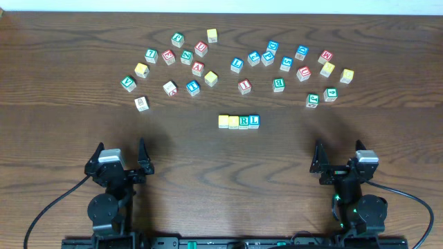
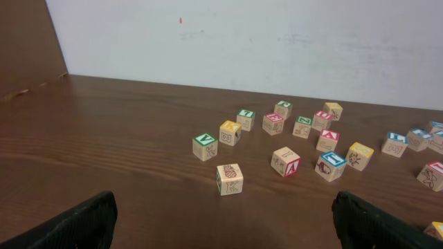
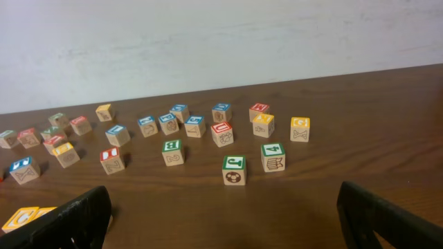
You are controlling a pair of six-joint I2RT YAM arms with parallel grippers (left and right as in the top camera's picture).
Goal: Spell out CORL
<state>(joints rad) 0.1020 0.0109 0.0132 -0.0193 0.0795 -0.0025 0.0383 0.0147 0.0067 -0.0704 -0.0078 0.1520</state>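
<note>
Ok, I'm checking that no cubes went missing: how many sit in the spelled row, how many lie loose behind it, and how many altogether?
Cubes in the row: 4
Loose cubes: 27
Total: 31

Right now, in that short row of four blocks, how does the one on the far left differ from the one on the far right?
The yellow-topped cube shows a yellow top with a white C; the blue L cube shows a blue face with a clear white L. The yellow-topped cube opens the row; the blue L cube closes it. Both are small cubes of like size, sitting flat.
</note>
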